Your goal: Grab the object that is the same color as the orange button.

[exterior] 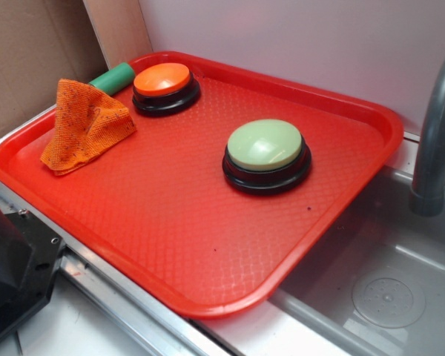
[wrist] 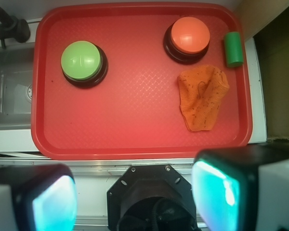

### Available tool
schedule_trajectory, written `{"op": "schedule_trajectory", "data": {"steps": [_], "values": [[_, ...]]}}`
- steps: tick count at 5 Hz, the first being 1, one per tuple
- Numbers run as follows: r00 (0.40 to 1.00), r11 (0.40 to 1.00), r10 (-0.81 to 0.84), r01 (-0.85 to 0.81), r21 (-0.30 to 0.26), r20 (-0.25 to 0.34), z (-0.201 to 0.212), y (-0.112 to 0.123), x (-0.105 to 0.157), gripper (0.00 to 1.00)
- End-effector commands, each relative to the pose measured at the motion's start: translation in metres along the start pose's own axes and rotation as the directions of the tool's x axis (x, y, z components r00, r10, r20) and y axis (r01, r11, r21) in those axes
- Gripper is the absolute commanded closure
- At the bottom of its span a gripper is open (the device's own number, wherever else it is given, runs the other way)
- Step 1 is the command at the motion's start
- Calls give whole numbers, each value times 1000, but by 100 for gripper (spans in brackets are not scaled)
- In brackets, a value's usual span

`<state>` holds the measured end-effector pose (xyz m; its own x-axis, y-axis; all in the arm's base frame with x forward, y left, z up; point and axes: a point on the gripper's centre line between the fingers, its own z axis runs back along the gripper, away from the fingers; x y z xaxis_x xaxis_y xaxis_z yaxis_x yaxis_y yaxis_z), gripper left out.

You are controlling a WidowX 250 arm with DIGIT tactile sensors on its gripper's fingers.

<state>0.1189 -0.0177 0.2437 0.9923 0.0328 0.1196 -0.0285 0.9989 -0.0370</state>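
My hand point(wrist: 130, 197) hangs open; the crumpled orange mesh cloth point(wrist: 201, 97) lies ahead and right, beside the domed orange button point(wrist: 190, 34).

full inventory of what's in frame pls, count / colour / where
tray: 1, red, on the counter beside the sink
orange button: 1, orange dome on black base, far corner of the tray
green button: 1, pale green dome on black base, on the tray toward the sink
cloth: 1, orange mesh, crumpled on the tray next to the orange button
cylinder: 1, green, lying at the tray rim by the orange button
sink: 1, grey, beside the tray
faucet: 1, grey, at the sink
gripper: 1, fingers apart, off the tray's near edge, holding nothing
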Motion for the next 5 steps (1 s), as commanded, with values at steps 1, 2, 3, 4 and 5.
{"op": "schedule_trajectory", "data": {"steps": [1,2,3,4,5], "values": [[1000,1000,0,0,0,0,0,0,0,0],[996,997,76,-75,-16,47,-4,13,-1,0],[981,984,178,-177,-31,75,-13,32,-1,0],[955,961,278,-275,-43,104,-28,54,-2,0],[913,920,391,-391,-31,117,-47,76,-1,0]]}}
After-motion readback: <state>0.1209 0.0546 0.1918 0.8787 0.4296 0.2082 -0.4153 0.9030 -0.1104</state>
